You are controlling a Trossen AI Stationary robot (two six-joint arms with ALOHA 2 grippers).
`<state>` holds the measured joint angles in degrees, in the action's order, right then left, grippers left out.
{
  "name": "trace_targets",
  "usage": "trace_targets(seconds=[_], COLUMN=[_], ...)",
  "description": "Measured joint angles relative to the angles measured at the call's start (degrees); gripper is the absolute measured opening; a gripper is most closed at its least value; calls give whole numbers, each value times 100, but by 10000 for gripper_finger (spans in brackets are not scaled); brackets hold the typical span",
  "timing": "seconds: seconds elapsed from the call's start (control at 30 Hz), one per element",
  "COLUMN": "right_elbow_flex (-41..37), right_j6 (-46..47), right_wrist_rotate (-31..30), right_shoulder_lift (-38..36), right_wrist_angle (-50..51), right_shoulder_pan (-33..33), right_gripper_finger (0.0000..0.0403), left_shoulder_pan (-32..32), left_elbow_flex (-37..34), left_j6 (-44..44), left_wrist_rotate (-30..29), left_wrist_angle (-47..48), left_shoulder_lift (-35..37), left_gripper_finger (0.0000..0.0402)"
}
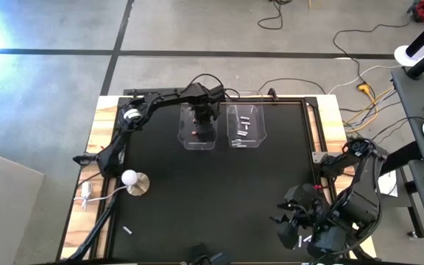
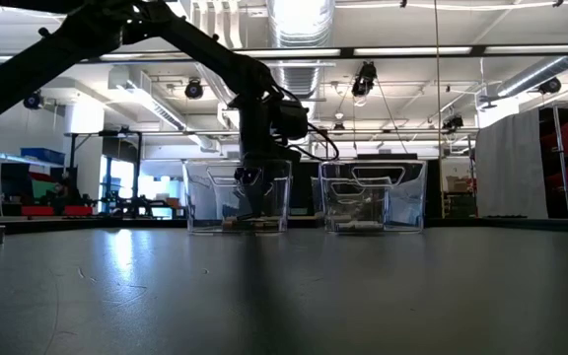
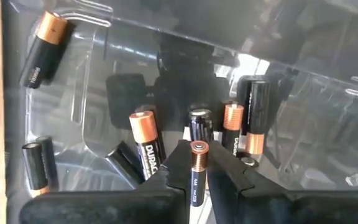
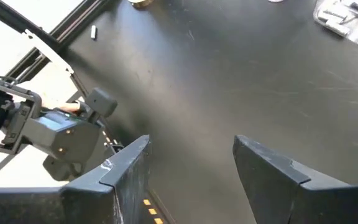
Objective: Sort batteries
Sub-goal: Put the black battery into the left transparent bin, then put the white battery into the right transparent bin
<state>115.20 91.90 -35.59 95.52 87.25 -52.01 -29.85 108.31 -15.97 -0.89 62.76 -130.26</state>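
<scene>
My left gripper [image 1: 203,121] reaches down into the left clear bin [image 1: 197,141] at the table's far side and is shut on a dark battery with a copper end [image 3: 196,177]. Several more dark copper-ended batteries [image 3: 146,144] lie on that bin's floor. The right clear bin [image 1: 246,140] holds a few silvery batteries [image 1: 243,124]. One loose silvery battery [image 1: 127,230] lies on the mat near the front left. My right gripper [image 1: 293,221] hangs open above the table's near right corner, with nothing between its fingers. My left gripper pinches the battery's dark body [image 3: 194,183] between its two fingers. The fingers come from above, pointing down into the bin, and the battery lies along them. Its copper end [image 3: 199,151] faces up, toward the wrist camera.
A white round-based knob [image 1: 132,179] stands on the mat's left side, with a white cable beside it. A small red object [image 1: 194,133] shows in the left bin. The black mat between the bins and the near edge is mostly bare.
</scene>
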Motion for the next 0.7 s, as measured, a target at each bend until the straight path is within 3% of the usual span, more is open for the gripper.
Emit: trace_targets(seconds=[0.3, 0.43, 0.7], right_elbow_flex=[-15, -15, -67], right_j6=[114, 111, -352], right_wrist_rotate=[1, 2, -45], right_shoulder_lift=[152, 256, 293], right_wrist_angle=[-385, -560, -564], right_shoulder_pan=[17, 17, 171], right_gripper_finger=[219, 219, 219], left_shoulder_pan=[4, 15, 550], left_elbow_flex=[98, 281, 518], left_j6=[61, 166, 795], left_wrist_rotate=[12, 474, 655], left_wrist_angle=[281, 647, 889], left_shoulder_lift=[0, 27, 768], left_gripper_finger=[85, 110, 114])
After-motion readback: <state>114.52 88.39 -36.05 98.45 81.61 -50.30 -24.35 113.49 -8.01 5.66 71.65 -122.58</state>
